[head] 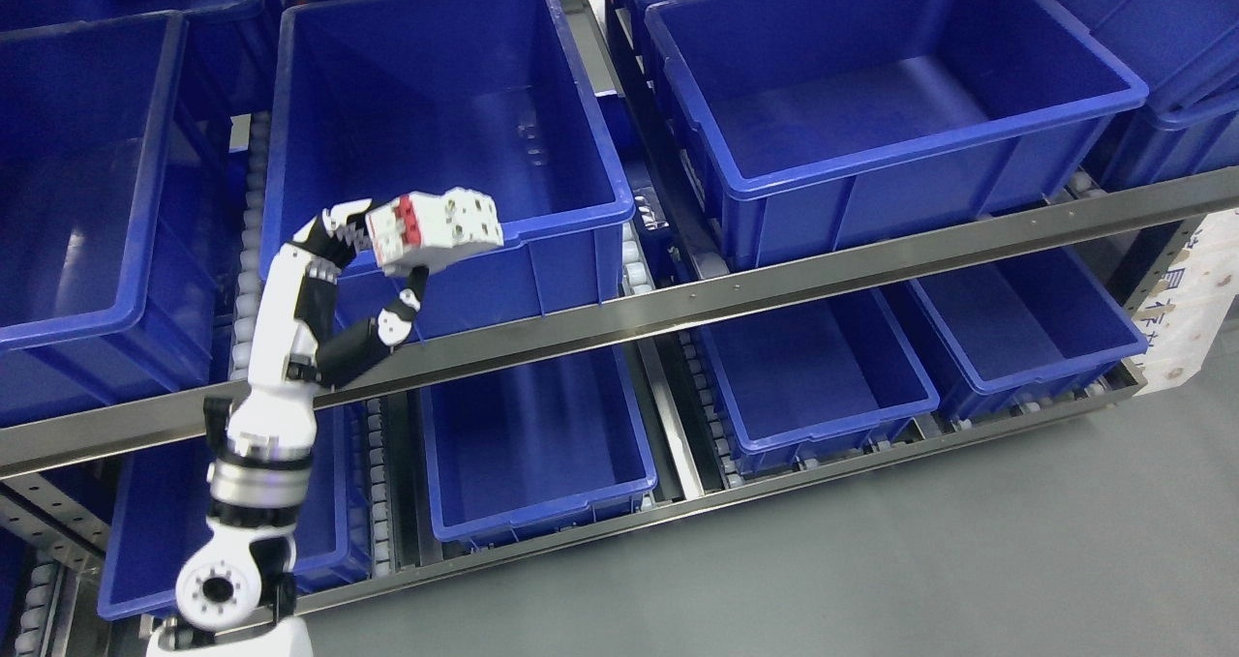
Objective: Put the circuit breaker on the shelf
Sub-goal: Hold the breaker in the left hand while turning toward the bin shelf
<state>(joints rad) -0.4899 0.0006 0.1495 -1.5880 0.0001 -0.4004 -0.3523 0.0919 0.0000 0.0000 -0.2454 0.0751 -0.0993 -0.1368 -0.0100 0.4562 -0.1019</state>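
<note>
My left hand (373,270) reaches up from the lower left and is shut on a white circuit breaker (440,231) with red switches. The fingers hold it from the top left and the thumb (405,311) presses from below. The breaker sits level with the front rim of a large blue bin (571,217) on the upper shelf, near the middle of its front side, overlapping the rim. The bin looks empty. The right arm is out of view.
Blue bins fill both shelf levels: a large one upper right (900,168), one upper left (126,299), smaller ones below (542,502) (823,415). A steel rail (774,284) runs across the shelf front. Grey floor (968,560) lies lower right.
</note>
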